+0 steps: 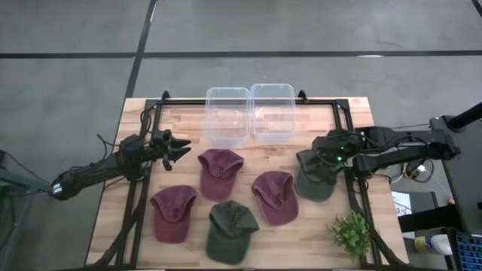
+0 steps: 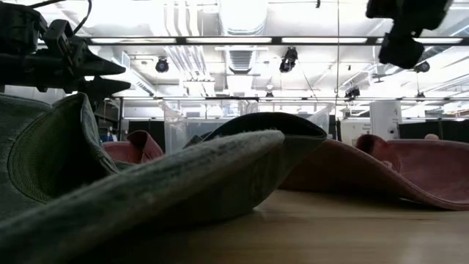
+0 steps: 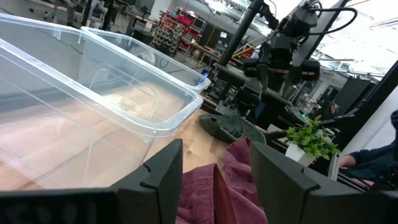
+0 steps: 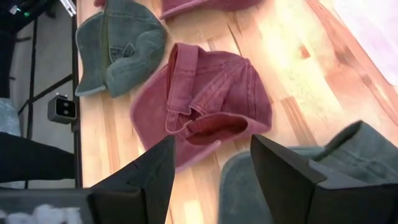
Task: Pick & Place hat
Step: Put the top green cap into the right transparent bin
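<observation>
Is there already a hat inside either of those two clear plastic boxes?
No: from above, both clear boxes show only bare wood through their bottoms, while all five hats lie on the table in front of them.

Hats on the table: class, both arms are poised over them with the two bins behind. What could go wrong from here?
1. The right gripper hangs open over the green hat, close to a maroon hat; closing might catch both.
2. The left gripper is open beside another maroon hat, which is floppy, so a pinch on thin cloth might slip.
3. The clear bins look light; a dropped hat could snag a rim and nudge them.
</observation>
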Robot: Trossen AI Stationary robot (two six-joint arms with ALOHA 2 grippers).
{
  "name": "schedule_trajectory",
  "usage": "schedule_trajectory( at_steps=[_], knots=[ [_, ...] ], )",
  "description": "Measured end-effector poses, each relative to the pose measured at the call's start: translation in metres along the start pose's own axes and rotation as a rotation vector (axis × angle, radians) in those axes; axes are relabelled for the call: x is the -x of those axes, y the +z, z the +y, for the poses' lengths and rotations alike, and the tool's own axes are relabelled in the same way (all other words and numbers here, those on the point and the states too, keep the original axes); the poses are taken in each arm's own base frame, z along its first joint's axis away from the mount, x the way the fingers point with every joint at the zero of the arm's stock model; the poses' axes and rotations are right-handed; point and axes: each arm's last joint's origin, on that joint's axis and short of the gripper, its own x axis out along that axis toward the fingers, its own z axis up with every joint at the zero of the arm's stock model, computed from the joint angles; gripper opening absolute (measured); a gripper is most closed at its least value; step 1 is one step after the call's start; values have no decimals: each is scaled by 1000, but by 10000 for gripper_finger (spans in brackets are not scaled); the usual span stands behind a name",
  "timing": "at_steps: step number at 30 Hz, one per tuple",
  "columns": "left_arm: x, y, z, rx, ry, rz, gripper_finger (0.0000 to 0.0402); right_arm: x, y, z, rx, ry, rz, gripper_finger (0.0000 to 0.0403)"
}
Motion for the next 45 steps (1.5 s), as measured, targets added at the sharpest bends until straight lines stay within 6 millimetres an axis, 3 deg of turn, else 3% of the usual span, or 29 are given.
schedule_trajectory(
  at_steps=[9, 23, 31, 45],
  knots=[
    [0, 0, 0, 0, 0, 1, 178, -21, 16, 5, 2, -62, 113, 203],
    [0, 0, 0, -3, 1, 2, 178, -35, 16, 2, -60, -250, 449, 203],
    [0, 0, 0, -32, 1, 2, 178, -46, 15, 0, -32, -268, 503, 203],
    [0, 0, 0, -33, 1, 2, 178, -45, 14, -1, 4, -264, 525, 205]
  ],
)
